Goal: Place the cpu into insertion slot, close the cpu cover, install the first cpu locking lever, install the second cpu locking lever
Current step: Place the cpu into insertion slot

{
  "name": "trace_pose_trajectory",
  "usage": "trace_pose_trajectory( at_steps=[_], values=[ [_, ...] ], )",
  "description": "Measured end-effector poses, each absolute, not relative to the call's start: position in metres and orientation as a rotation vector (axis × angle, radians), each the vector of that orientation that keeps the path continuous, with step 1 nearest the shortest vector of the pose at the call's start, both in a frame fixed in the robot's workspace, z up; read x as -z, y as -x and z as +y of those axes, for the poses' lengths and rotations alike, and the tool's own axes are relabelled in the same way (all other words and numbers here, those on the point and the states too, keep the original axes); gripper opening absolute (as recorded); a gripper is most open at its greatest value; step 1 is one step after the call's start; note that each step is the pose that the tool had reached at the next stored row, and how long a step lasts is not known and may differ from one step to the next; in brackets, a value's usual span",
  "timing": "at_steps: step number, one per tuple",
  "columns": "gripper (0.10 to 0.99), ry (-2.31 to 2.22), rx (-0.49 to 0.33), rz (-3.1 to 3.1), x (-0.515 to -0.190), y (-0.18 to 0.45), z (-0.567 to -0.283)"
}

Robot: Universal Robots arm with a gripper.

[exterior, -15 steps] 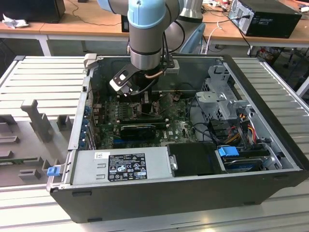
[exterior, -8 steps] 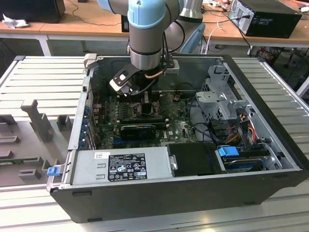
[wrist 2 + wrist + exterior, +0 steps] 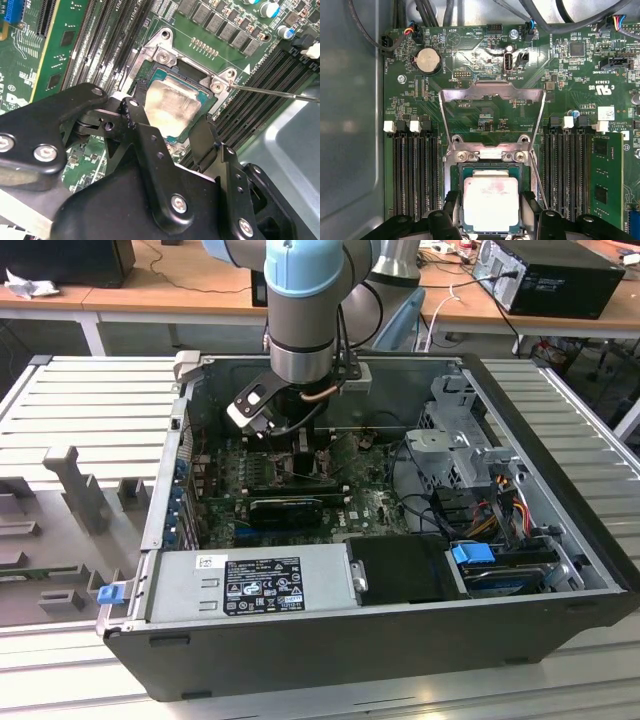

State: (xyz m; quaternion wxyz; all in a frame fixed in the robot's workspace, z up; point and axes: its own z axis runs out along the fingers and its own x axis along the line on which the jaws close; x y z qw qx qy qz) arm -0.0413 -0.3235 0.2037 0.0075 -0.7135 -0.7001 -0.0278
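Cpu (image 3: 491, 210) lay seated in insertion slot (image 3: 490, 158), gripper (image 3: 491, 197) open around it; cpu cover (image 3: 492, 94) stood raised, locking lever (image 3: 538, 182) unlatched; three steps remained.

A black label (image 3: 262, 585) with white print is stuck on the grey power supply (image 3: 185, 590). Fine white lettering dots the green motherboard (image 3: 485, 107), which carries a white sticker (image 3: 606, 113); most too fine to read off.
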Motion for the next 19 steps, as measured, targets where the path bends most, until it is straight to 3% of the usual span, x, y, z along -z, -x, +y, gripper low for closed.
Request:
trace_pose_trajectory(
  at_steps=[2, 3, 4, 7, 9, 12, 19],
  values=[
    [0.608, 2.231, 0.087, -2.189, -0.209, 0.041, -0.323],
    [0.525, 2.231, 0.087, -2.189, -0.21, 0.041, -0.323],
    [0.525, 2.231, 0.087, -2.189, -0.211, 0.041, -0.323],
    [0.341, 2.231, 0.087, -2.189, -0.214, 0.041, -0.323],
    [0.341, 2.231, 0.087, -2.189, -0.215, 0.041, -0.323],
    [0.106, 2.231, 0.087, -2.189, -0.219, 0.041, -0.323],
    [0.106, 2.231, 0.087, -2.189, -0.226, 0.041, -0.323]
  ],
)
